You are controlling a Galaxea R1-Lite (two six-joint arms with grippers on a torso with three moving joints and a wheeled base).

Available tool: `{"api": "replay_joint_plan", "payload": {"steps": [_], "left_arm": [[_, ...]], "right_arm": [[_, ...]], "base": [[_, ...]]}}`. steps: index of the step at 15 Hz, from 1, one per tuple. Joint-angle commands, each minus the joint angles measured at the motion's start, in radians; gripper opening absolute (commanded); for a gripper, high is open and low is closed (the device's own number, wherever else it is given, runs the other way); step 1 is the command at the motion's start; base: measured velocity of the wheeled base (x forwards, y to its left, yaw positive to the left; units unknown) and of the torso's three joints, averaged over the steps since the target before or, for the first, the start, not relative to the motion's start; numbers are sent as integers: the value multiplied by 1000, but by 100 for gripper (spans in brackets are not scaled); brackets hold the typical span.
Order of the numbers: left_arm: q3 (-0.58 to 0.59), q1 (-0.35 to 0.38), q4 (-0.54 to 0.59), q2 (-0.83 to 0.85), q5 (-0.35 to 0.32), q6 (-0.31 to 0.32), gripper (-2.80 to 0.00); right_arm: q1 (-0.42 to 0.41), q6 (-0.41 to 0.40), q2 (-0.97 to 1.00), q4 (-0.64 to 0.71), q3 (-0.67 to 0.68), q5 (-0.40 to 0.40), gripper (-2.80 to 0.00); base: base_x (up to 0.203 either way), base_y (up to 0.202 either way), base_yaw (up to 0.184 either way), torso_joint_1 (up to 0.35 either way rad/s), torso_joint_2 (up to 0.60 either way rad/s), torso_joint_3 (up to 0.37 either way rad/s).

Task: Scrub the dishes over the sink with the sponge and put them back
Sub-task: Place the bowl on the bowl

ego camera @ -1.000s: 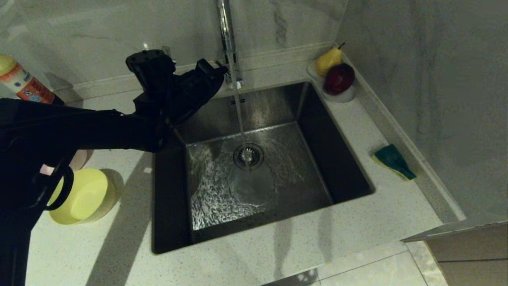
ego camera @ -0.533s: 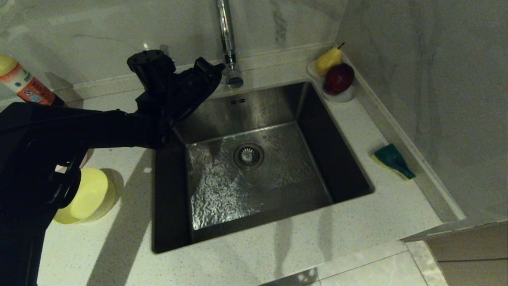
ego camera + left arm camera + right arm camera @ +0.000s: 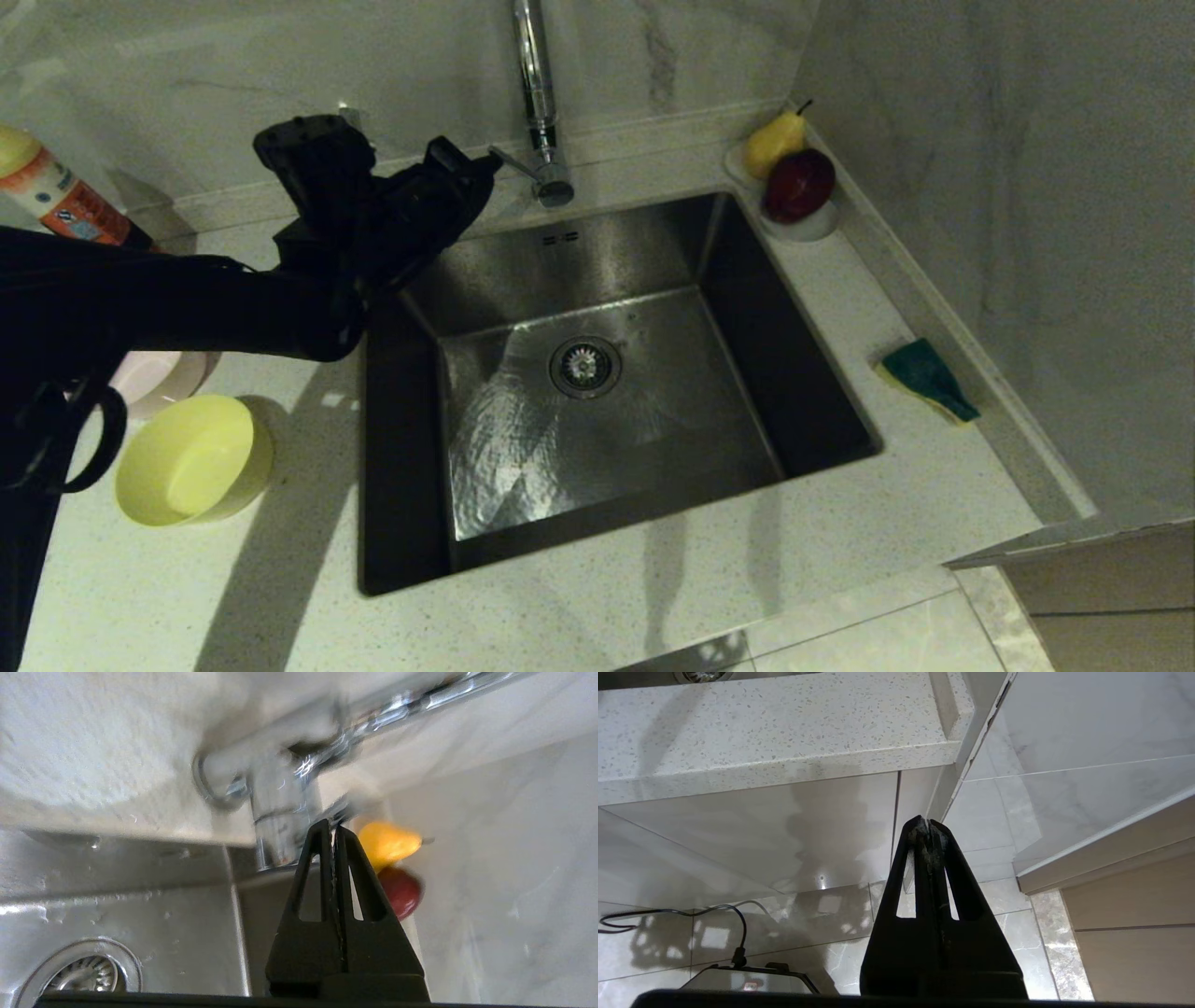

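Left gripper (image 3: 481, 168), fingers pressed together and empty, hangs upper centre beside the faucet lever (image 3: 509, 159). Sponge (image 3: 924, 378) lies right of the sink (image 3: 597, 373); yellow bowl (image 3: 191, 459) lower left. Right gripper (image 3: 928, 826) is pinched closed just beyond the counter edge, above counter height.

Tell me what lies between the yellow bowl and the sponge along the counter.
In the head view, the sink lies between the yellow bowl and the sponge: wet steel floor, central drain strainer, nothing else inside it.
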Motion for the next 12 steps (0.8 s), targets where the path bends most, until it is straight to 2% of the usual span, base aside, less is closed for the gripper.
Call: {"api": "replay_joint_plan", "payload": {"steps": [1, 3, 4, 6, 8, 9, 10, 12], "left_arm": [[116, -27, -27, -172, -9, -1, -280], [224, -47, -31, -278, -10, 13, -280], [289, -54, -30, -324, -11, 41, -280], [410, -60, -22, -410, -10, 149, -280], [484, -61, 44, -529, 10, 253, -280], [515, -60, 98, -596, 45, 316, -280], [554, -56, 145, -659, 108, 392, -280], [663, -35, 184, -773, 274, 565, -280]], "right_arm": [[0, 0, 1, -1, 0, 0, -280], [0, 0, 1, -1, 0, 0, -280], [0, 0, 1, -1, 0, 0, -280], [1, 0, 1, -1, 0, 0, -280], [0, 0, 1, -1, 0, 0, -280], [0, 0, 1, -1, 0, 0, -280], [0, 0, 1, -1, 0, 0, -280], [0, 0, 1, -1, 0, 0, -280]], "base": [[0, 0, 0, 0, 0, 0], [0, 0, 0, 0, 0, 0], [0, 0, 0, 0, 0, 0], [0, 0, 0, 0, 0, 0], [0, 0, 0, 0, 0, 0], [0, 0, 0, 0, 0, 0], [0, 0, 0, 0, 0, 0], [0, 0, 0, 0, 0, 0]]}}
